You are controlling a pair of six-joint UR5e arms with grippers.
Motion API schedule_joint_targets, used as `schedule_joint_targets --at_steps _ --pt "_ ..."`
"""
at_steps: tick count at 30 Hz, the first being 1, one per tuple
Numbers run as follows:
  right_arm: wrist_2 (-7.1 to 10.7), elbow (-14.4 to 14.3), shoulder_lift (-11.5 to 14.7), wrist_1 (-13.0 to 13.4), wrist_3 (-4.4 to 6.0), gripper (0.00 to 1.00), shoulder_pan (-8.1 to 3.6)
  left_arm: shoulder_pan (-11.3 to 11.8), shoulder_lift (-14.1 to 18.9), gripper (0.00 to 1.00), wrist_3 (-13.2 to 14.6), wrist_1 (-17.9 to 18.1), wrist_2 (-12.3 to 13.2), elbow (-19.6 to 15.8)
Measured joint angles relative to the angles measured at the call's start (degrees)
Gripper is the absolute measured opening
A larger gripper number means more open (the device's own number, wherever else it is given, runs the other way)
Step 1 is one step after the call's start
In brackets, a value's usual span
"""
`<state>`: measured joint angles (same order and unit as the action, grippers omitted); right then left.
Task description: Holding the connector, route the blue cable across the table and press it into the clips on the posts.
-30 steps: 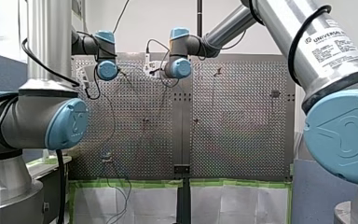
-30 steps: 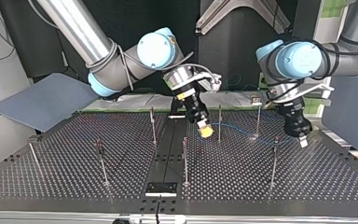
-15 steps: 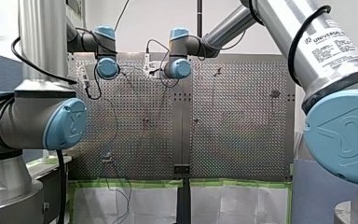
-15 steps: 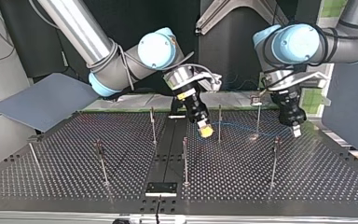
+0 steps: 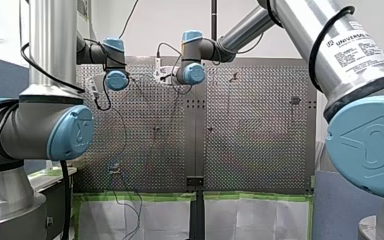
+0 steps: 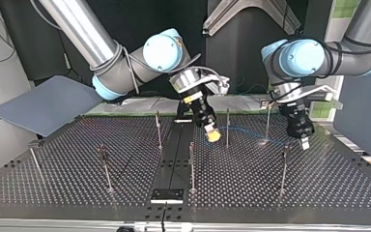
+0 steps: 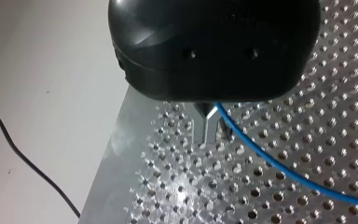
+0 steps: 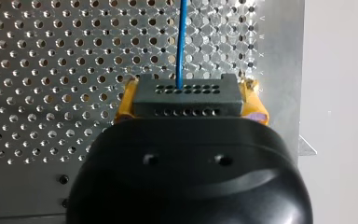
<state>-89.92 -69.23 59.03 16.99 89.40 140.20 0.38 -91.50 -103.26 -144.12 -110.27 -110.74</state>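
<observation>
In the right wrist view my right gripper [image 8: 189, 100] has its yellow pads shut on the dark grey connector [image 8: 186, 88]. The blue cable [image 8: 182, 42] leaves the connector and runs ahead over the perforated table. In the top view my right gripper [image 6: 214, 136] hovers low beside a thin post [image 6: 227, 126]. The blue cable [image 6: 244, 130] runs from there toward my left gripper [image 6: 304, 142], past a second post [image 6: 267, 123]. In the left wrist view my left gripper [image 7: 207, 133] has its metal fingers shut on the blue cable [image 7: 279, 163], just above the table.
Several more thin posts stand on the table [image 6: 77, 188], among them one [image 6: 284, 166] close under my left gripper and one [image 6: 192, 164] near the middle. A grey panel [image 6: 43, 104] leans at the top view's left. A black plate [image 6: 166, 195] sits at the near edge.
My left gripper has shifted toward the top view's left, first rising a little, then dipping, and drawing nearer the posts. My right gripper has stayed still with the connector.
</observation>
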Motion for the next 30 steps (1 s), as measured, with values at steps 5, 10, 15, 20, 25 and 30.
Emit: schedule_joint_targets --at_steps 5,10,15,20,25,30 --pt "0.0 0.0 0.0 0.0 -0.13 0.0 -0.09 1.1 -1.0 0.0 -0.8 1.5 1.3 0.8" --pt "0.01 0.0 0.0 0.0 -0.2 0.0 -0.32 2.8 -1.5 0.0 -1.7 2.6 3.0 1.1" --pt "0.12 0.0 -0.1 0.0 -0.31 0.0 -0.47 5.0 -1.9 0.0 -3.6 3.6 5.4 1.9" --pt "0.17 0.1 -0.1 0.2 -0.58 0.0 -0.49 4.9 -3.6 0.0 -4.5 2.9 7.9 3.9" --pt "0.12 0.3 -0.1 0.2 -1.07 0.0 -0.52 4.9 -6.0 0.0 -5.1 2.3 9.2 6.3" --pt "-0.27 0.5 -0.1 0.2 -1.54 0.0 -0.53 5.5 -8.5 0.0 -5.6 2.7 9.5 7.9"
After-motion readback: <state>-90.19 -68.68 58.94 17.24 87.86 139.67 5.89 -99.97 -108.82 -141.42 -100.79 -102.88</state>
